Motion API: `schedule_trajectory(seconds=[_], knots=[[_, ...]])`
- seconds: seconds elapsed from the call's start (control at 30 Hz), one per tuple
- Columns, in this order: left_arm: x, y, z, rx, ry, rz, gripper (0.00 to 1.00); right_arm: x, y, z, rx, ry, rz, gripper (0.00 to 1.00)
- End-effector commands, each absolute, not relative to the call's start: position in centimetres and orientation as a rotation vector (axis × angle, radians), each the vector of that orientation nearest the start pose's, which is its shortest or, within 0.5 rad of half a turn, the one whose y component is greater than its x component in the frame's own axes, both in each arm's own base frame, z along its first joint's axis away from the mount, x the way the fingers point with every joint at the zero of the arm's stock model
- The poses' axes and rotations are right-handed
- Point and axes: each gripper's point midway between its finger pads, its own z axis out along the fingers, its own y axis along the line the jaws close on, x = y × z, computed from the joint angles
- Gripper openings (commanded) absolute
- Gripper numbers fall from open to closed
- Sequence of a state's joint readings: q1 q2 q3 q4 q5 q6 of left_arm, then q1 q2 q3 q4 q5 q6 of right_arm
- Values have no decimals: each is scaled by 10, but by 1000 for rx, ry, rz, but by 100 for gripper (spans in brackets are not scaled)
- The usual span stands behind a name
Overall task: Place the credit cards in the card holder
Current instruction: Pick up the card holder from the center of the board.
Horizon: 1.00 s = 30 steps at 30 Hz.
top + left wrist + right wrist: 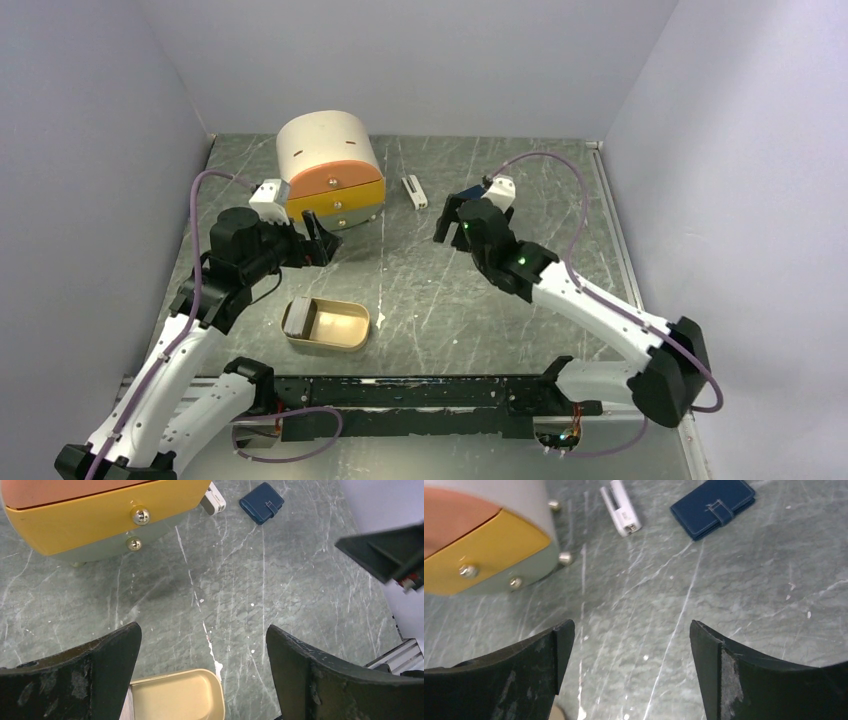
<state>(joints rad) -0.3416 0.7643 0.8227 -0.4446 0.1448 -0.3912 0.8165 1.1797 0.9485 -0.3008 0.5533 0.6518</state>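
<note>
left end effector (203, 630): we see it open, its two fingers wide apart with nothing between them, above the tabletop (470, 320), between the drawer box and the tan tin.
credit cards (298, 318): we see a small pale grey stack inside the tan tin (345, 328), at its left end, near the left arm.
drawer box (330, 170): cream with a rounded top and with orange, yellow and grey-green drawers, at the back left.
white bar (415, 190): it lies flat just right of the drawer box.
card holder (714, 507): navy, folded shut with its tab across, flat on the tabletop to the right of the white bar, well apart from the credit cards.
right end effector (631, 627): we see it open and empty, near the card holder but not touching it.
</note>
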Motion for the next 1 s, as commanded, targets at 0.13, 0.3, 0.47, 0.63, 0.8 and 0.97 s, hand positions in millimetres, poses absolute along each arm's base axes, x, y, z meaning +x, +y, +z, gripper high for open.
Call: schedule_trajectory(seconds=[0.13, 0.3, 0.47, 0.63, 0.8, 0.97], knots=[[249, -130, 249, 83, 1951, -615, 100, 384, 181, 184, 474, 1991, 581, 58], [248, -129, 249, 98, 1955, -602, 100, 420, 159, 156, 645, 1971, 594, 55], [247, -129, 252, 106, 1941, -601, 100, 449, 137, 128, 816, 1950, 595, 56], [246, -128, 251, 103, 1947, -601, 100, 473, 134, 101, 885, 1960, 586, 57], [246, -129, 249, 107, 1955, -603, 100, 497, 137, 77, 934, 1986, 612, 57], [246, -129, 249, 110, 1955, -604, 100, 510, 145, 55, 931, 2012, 637, 57]])
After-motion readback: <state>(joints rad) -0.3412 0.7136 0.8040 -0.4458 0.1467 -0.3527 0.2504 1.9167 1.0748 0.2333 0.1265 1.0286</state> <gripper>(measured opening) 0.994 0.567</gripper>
